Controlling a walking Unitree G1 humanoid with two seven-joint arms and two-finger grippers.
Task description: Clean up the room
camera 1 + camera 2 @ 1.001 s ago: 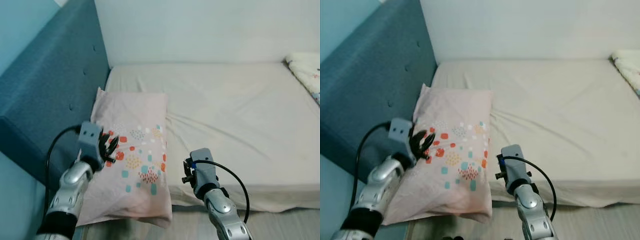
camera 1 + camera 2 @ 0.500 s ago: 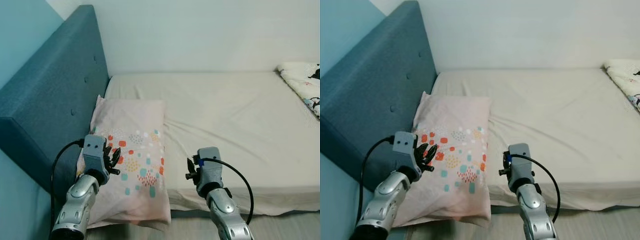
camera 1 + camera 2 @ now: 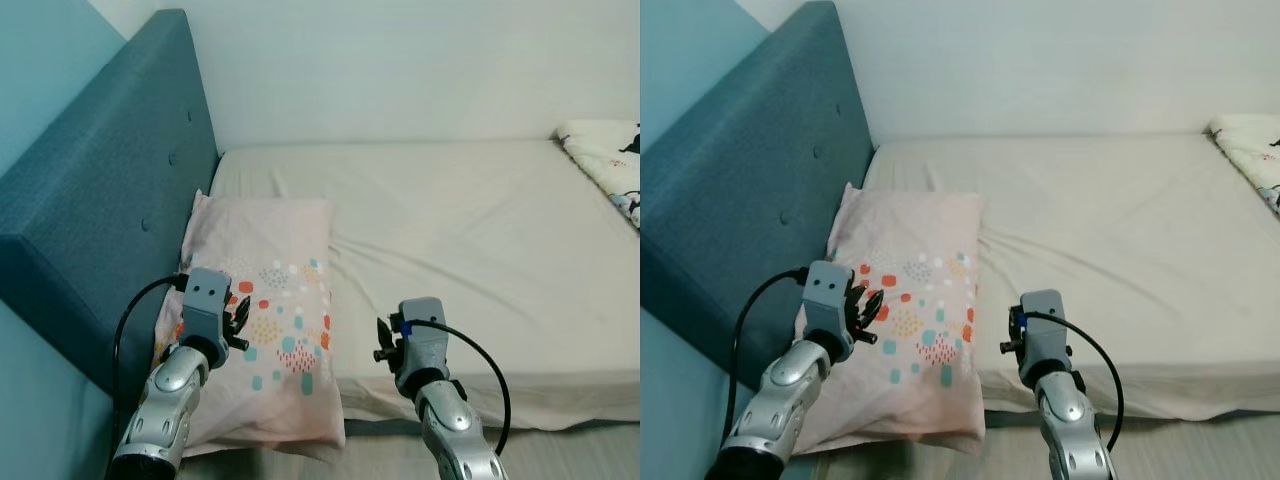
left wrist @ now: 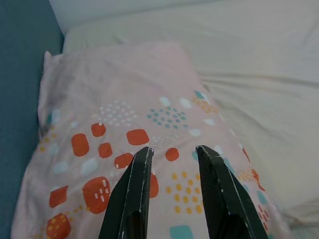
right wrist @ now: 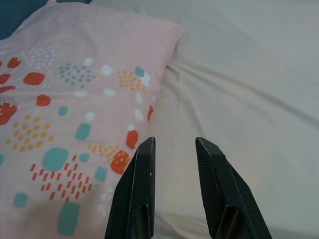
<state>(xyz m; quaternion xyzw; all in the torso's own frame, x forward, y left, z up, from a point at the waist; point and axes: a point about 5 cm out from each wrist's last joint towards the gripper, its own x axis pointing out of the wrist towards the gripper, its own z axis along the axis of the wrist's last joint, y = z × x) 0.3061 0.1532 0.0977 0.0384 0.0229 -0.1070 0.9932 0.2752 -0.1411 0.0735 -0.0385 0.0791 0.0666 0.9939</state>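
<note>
A bed (image 3: 470, 240) under a plain cream sheet, wrinkled near the middle; blue padded headboard (image 3: 95, 200) along the robot's left, white wall (image 3: 400, 70) behind; a strip of grey floor (image 3: 570, 450) at the near edge; corner of a patterned quilt (image 3: 605, 160) at the far right.

Pink pillow (image 3: 265, 300) with orange, teal and white spots, lying flat at the head end, beside the headboard, its near end hanging slightly over the mattress edge.

Left gripper (image 4: 172, 152) well over the pillow's near half, above the orange patches; fingers (image 4: 134, 189) parted by a modest gap, nothing between them; clear of the fabric.

Right gripper (image 5: 174, 144) over the sheet just beside the pillow's right edge; fingers (image 5: 139, 189) likewise apart by a narrow gap, holding nothing, clear of the bedding as far as can be seen.
</note>
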